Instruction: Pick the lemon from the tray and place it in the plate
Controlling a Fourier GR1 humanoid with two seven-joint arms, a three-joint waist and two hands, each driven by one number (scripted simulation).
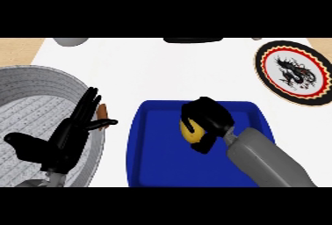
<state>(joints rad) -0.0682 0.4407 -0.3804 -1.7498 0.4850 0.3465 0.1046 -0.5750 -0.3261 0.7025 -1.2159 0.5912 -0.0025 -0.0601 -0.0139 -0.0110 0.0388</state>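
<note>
The right robot hand (206, 115) is curling round the lemon (189, 132) inside the blue tray (150, 149). It should be lifting straight up before heading for the plate (295, 72) (far forward and right). The left robot hand (68, 136) is resting, fingers spread.

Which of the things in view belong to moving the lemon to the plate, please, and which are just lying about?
For the job:
lemon
blue tray
patterned plate
right hand, fingers curled round the lemon

Just lying about:
grey basin
left hand, open, resting
grey object at the far edge
dark object at the far edge
</note>
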